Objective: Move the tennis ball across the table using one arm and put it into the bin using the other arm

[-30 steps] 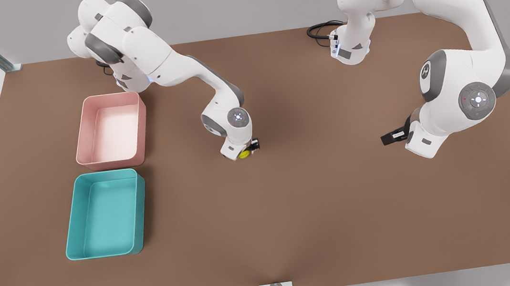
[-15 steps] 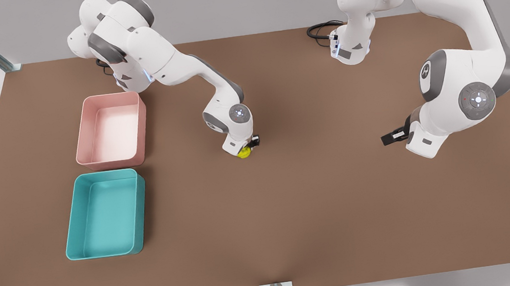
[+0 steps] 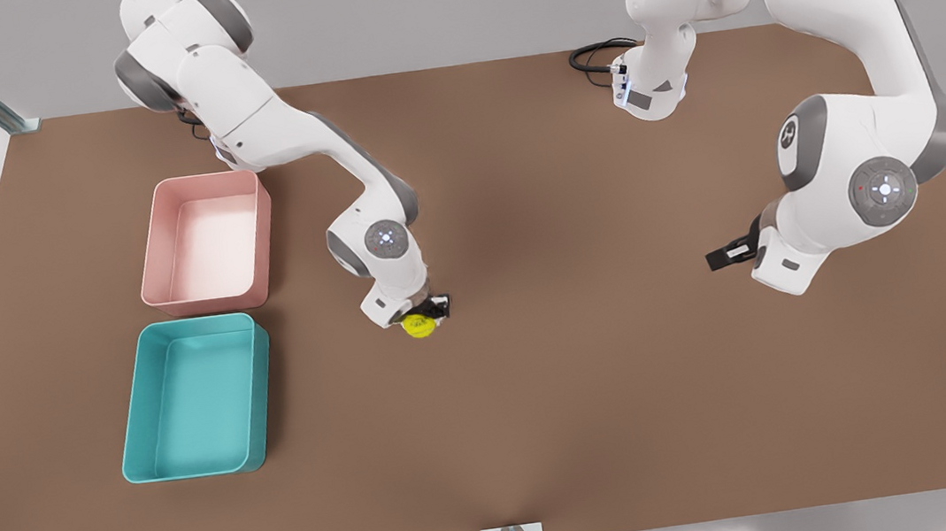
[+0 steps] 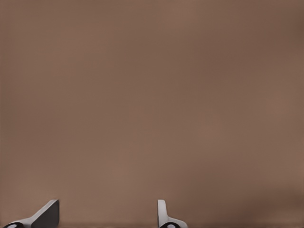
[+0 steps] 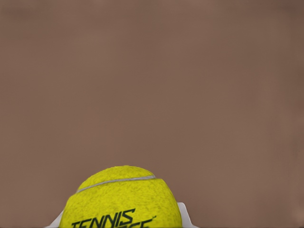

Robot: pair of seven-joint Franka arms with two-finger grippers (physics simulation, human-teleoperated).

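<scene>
Near the middle of the table [image 3: 595, 394], toward the front view's left, we are seeing the right gripper [image 3: 425, 314] clamping the ball [image 3: 419, 326] between its fingers. The ball is round, so it is showing no long axis; in the right wrist view its black lettering is facing the camera and a pale seam is curving across its fuzzy yellow-green top [image 5: 122, 199]. Whether the ball is touching the tabletop, we cannot tell.

Well apart, toward the front view's left edge, the bin [image 3: 134, 429] is lying with its long side running toward the near edge, teal, smooth-walled, round-cornered. Just behind it the pink tray [image 3: 264, 227] is sitting, the same shape. Bare matte brown surface is stretching between ball and bin, and wide open room is lying toward the near edge.

Over on the front view's right, the left gripper [image 3: 726, 255] is waiting above bare table, its fingers [image 4: 47, 213] standing spread apart with nothing between them. A black cable [image 3: 592, 56] is coiling by the far edge.
</scene>
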